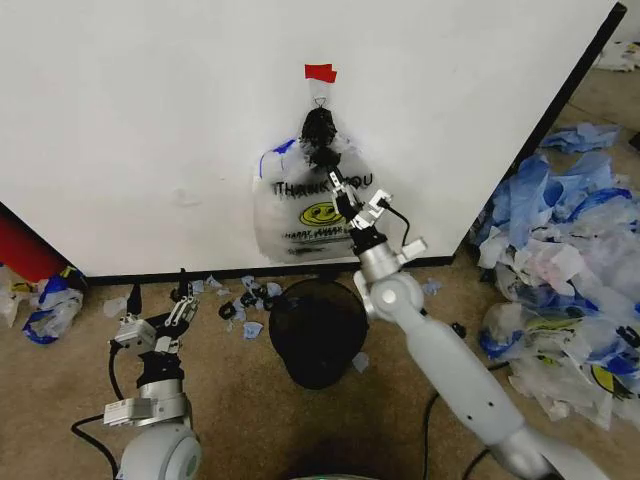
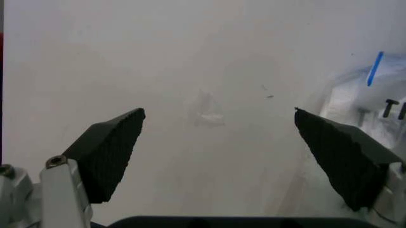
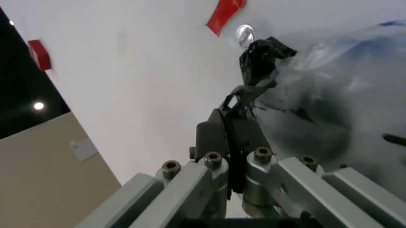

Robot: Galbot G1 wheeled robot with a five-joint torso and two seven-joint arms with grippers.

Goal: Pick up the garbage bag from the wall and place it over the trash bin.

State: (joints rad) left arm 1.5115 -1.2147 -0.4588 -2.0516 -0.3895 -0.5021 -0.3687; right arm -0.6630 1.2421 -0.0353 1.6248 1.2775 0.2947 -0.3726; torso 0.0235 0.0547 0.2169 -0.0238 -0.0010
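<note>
- The garbage bag (image 1: pixel 312 205) hangs on the wall (image 1: pixel 150 120), just under a small piece of red tape (image 1: pixel 320 72). Its top is bunched into a dark knot. It shows black "THANK YOU" letters and a yellow smiley face.
- The right gripper (image 1: pixel 337 186) is up against the bag, a little under the knot. In the right wrist view its fingers (image 3: pixel 222 137) are pressed together, with a bit of the dark, crumpled bag (image 3: pixel 330 95) pinched between their tips.
- The trash bin (image 1: pixel 318 330) stands on the floor just below the bag, near the bottom of the wall. It is round, black and made of mesh.
- The left gripper (image 1: pixel 160 305) is low on the left, well apart from the bag. Its fingers (image 2: pixel 111 147) are spread wide and hold nothing. It points at the bare wall (image 2: pixel 190 57).
- Small bag scraps (image 1: pixel 240 300) lie on the floor between the left gripper and the bin.
- A big pile of blue-and-white plastic bags (image 1: pixel 560 270) lies on the right.
- A red object (image 1: pixel 25 250) sits far left by the wall.
</note>
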